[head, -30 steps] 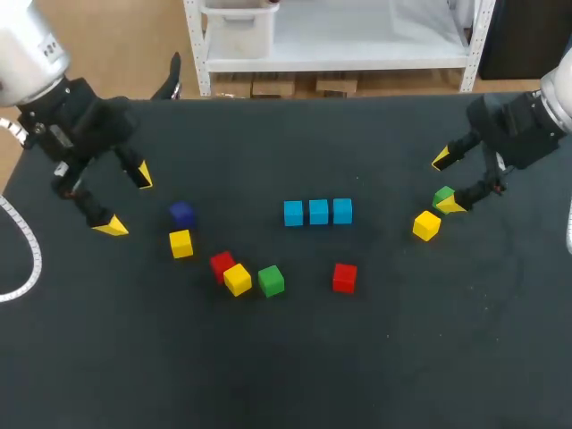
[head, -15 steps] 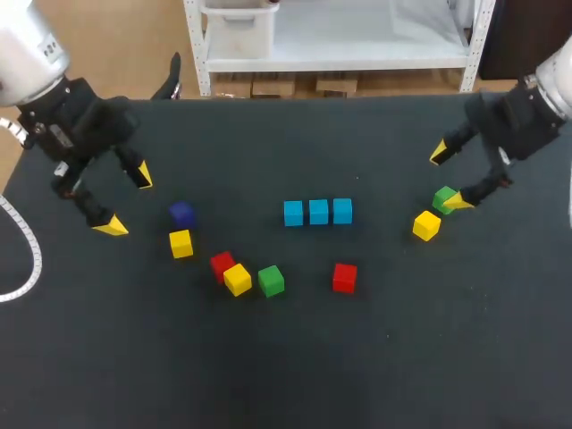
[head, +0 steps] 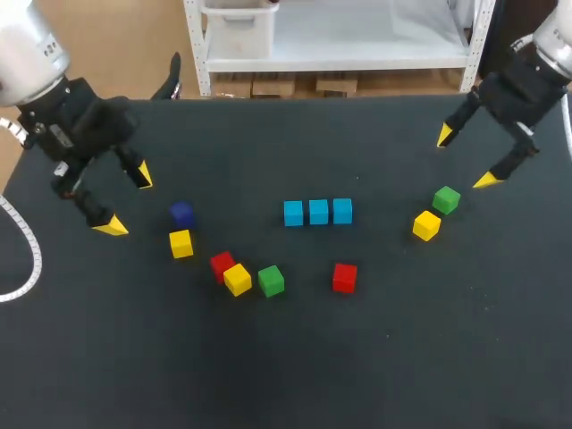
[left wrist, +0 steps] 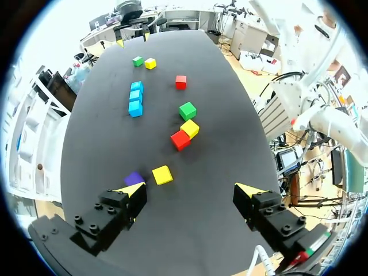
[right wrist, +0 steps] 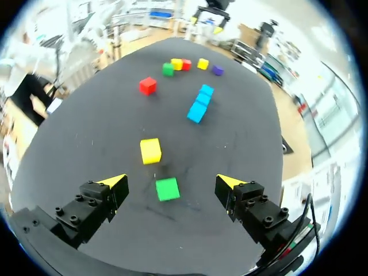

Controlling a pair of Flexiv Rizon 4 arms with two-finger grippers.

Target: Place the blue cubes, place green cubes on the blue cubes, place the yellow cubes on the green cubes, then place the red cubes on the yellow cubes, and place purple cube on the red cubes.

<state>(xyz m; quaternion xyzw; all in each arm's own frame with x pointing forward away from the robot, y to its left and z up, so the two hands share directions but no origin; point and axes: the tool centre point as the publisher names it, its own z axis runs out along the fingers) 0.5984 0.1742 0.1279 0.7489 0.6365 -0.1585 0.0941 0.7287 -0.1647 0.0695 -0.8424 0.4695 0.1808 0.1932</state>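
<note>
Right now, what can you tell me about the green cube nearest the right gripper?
The green cube is a small, solid-looking block with plain matte faces. It sits flat on the dark table, turned a little askew to the table's edge. It stands alone with nothing on top of it. The yellow cube is close beside it but apart. The right gripper is open, and neither finger touches the cube. In the right wrist view the cube lies on the table below the gap between the two fingers.
</note>
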